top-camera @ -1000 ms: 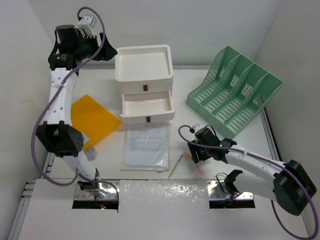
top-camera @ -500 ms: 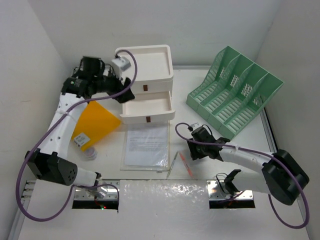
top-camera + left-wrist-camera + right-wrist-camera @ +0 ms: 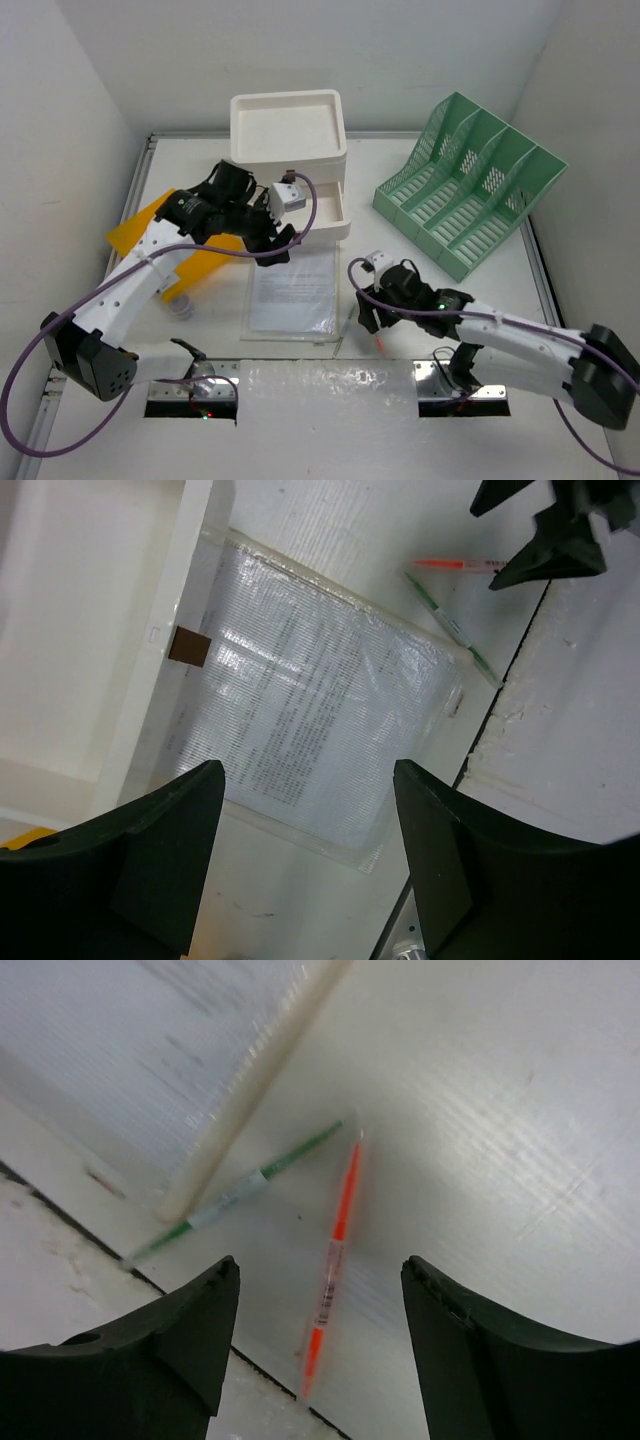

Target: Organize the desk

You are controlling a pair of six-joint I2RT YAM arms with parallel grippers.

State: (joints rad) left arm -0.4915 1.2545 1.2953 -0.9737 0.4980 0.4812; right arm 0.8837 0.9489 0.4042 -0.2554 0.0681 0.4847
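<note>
Left gripper (image 3: 305, 790) and right gripper (image 3: 320, 1275) gape empty over smooth, perhaps plastic, desk (image 3: 500, 1110).

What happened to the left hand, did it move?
Yes. The left hand swung from the drawer box's far-left corner to its front, above the sheet.

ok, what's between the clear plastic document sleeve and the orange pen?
A thin green pen, along the clear sleeve, orange pen just beyond; right wrist view shows it.

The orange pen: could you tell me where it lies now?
In the right wrist view, the orange pen lies on the desk just right of the green pen.
</note>
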